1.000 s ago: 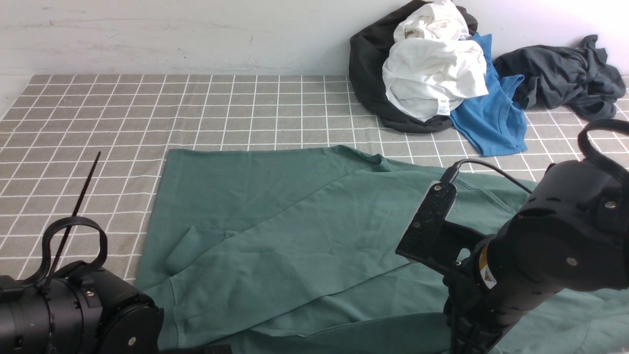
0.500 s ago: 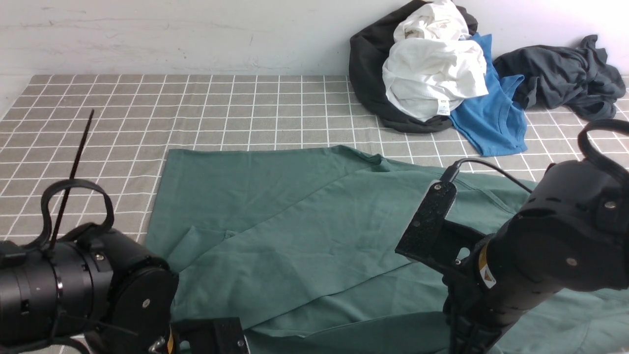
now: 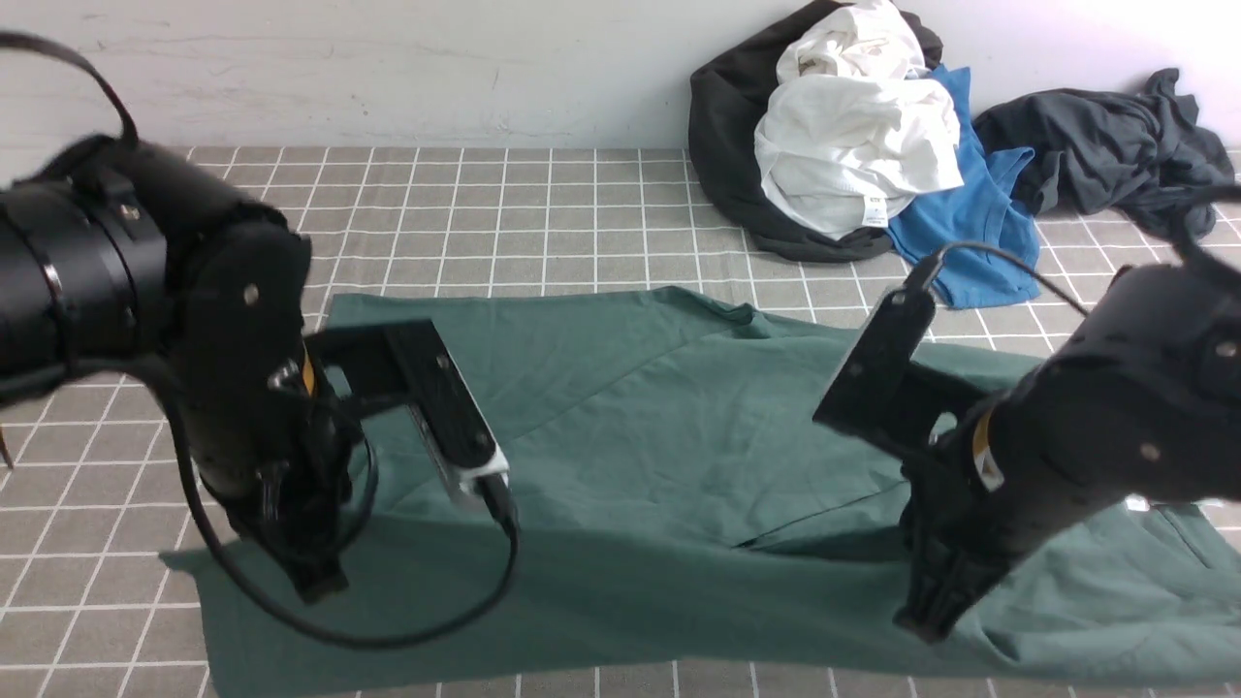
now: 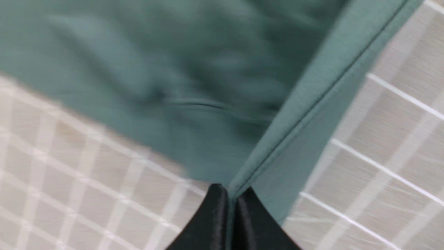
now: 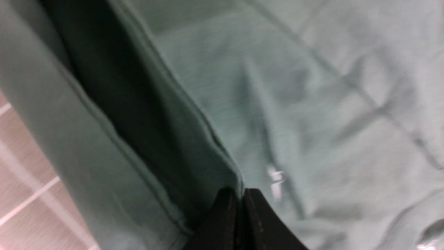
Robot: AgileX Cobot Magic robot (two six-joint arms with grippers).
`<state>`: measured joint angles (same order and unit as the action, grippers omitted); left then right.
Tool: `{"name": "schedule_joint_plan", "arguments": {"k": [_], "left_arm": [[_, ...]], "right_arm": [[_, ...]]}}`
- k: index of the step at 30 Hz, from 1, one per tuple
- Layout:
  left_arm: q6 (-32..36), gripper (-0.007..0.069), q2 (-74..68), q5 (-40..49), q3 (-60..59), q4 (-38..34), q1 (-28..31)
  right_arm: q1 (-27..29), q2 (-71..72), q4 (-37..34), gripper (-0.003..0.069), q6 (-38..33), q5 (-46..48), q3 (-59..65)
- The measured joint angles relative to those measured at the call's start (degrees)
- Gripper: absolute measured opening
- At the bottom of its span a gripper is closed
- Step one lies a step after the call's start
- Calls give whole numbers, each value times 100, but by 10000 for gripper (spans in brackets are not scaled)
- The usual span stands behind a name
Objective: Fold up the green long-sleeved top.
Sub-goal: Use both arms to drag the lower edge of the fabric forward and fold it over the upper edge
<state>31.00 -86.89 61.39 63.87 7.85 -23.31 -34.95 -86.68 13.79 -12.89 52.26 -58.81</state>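
Note:
The green long-sleeved top [image 3: 659, 456] lies spread across the checked tablecloth, with a folded layer over its middle. My left gripper [image 3: 320, 582] points down at the top's near left part. In the left wrist view it [image 4: 230, 192] is shut on a hemmed edge of the top [image 4: 173, 69]. My right gripper [image 3: 921, 625] points down at the near right part. In the right wrist view it [image 5: 240, 192] is shut on a seamed fold of the top [image 5: 312, 104]. A small white blur [image 5: 275, 177] shows beside it. The chest logo is hidden.
A pile of clothes sits at the back right against the wall: a black garment [image 3: 722, 145], white garments [image 3: 853, 145], a bright blue T-shirt [image 3: 970, 233] and a dark grey garment [image 3: 1105, 145]. The checked tablecloth [image 3: 485, 213] shows behind and left of the top.
The left arm has risen from the bottom left corner and swung in over the top. The right arm has moved slightly away from me. The top's near edge has come into view.

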Motion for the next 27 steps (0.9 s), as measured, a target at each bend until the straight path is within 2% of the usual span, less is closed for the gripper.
{"name": "schedule_joint_plan", "arguments": {"k": [7,14,20,27], "left_arm": [[488,3,-811,23,1268,-227,641],[932,6,-2114,47,3038,-321,1028],[968,6,-3129,47,4280,-340,1237],[956,6,-3888,-293,4924,-397,1416]], "right_arm": [[620,-712,-328,0,-639,-9,-1449],[1117,-2359,-617,0,-1423,492,-3832],[1305,-3568,-675,0,-1572,549,-5224],[1449,-4274,-794,5,-1527,158,-5695]]}}
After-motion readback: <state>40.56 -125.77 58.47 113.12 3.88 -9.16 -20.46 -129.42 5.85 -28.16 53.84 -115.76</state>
